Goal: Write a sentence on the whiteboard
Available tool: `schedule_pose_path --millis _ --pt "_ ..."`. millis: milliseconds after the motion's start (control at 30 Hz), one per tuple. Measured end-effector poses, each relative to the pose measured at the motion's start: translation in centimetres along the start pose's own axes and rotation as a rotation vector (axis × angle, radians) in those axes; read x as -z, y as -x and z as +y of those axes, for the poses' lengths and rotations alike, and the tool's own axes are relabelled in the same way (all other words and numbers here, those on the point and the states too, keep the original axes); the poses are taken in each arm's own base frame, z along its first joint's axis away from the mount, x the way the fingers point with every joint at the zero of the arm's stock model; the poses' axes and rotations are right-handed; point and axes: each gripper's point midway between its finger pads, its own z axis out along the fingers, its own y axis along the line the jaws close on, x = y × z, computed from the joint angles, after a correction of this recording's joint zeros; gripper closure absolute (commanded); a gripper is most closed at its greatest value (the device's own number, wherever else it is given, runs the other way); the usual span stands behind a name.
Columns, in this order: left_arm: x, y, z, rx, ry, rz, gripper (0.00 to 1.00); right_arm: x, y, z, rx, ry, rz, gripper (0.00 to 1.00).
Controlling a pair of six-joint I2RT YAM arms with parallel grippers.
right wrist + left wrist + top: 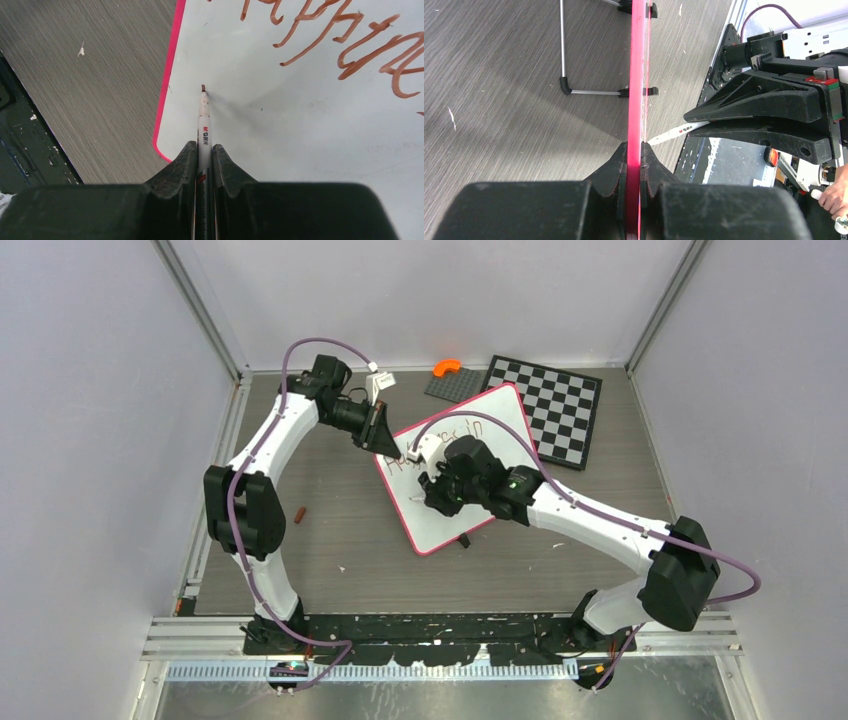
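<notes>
The whiteboard point(441, 530), white with a pink frame, lies askew at mid-table. My left gripper point(383, 443) is shut on its far-left edge; in the left wrist view the pink frame point(636, 75) runs edge-on between the fingertips of the left gripper point(634, 150). My right gripper point(436, 490) hovers over the board, shut on a white marker point(203, 122). The right gripper point(203, 149) holds the marker with its brown tip at the whiteboard point(300, 140), near the lower-left corner. Part of the sentence point(340, 45), in red-brown script, runs above the tip.
A checkered chessboard point(555, 405) lies behind the whiteboard at the right. A grey plate point(455, 387) with an orange piece point(447, 367) sits at the back. A small red-brown object point(300, 512) lies left of the board. A metal stand leg point(562, 50) juts from the board's underside.
</notes>
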Motion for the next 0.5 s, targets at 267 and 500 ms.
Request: schedule_pose_path --millis 267,500 --pt "0.0 0.0 0.0 0.000 0.000 0.000 1.00 0.1 -0.4 0.0 0.015 0.001 0.015 1.00" --pt "0.0 0.0 0.0 0.000 0.000 0.000 1.00 0.6 0.8 -0.8 0.025 -0.038 -0.003 1.00"
